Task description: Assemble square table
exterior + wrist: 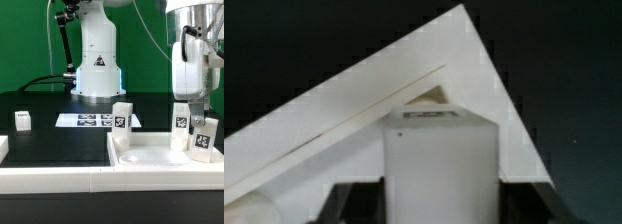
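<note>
White legs (122, 118), four in all: gripper (185, 104) jaws pinch one leg (182, 120) over a corner of the single table top (150, 162); three are elsewhere.

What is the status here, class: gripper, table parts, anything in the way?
Status: gripper shut on held leg at table top corner. Second leg and third leg stand on the top; fourth leg apart on black table. Nothing blocking seen.

White leg block (445, 150) in the claw's (441, 203) grip, at a corner of the square table top (322, 135)
</note>
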Tool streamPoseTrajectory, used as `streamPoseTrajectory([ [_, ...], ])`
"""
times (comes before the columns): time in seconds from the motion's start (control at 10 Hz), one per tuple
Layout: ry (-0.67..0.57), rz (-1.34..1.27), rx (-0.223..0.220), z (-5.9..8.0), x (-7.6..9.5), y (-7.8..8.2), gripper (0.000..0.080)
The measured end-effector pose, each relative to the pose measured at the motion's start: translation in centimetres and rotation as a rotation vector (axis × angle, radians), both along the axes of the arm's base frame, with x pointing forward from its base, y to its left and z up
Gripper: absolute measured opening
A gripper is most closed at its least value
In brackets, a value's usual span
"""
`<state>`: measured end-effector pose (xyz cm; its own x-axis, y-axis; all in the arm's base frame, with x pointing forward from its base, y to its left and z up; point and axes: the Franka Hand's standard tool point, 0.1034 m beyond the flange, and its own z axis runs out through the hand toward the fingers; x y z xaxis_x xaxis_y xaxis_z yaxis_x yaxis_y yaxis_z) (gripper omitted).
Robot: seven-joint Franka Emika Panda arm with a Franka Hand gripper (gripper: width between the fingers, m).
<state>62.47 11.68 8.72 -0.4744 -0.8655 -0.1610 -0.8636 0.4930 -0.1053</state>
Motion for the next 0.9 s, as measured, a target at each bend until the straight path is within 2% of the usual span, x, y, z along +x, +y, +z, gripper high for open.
streamPoseTrajectory([
  [0.2,-0.002,0.031,-0.004,-0.11,-0.03,-0.01,0.0294],
  [0.3,-0.002,0.038,-0.006,-0.14,-0.04,-0.03,0.0510],
  [0.4,-0.001,0.114,-0.024,-0.15,-0.08,0.01,0.0510],
  [0.5,0.017,0.169,-0.027,-0.19,-0.14,0.27,0.0623],
  [0.9,0.008,0.460,-0.076,0.06,-0.01,0.58,0.0648],
])
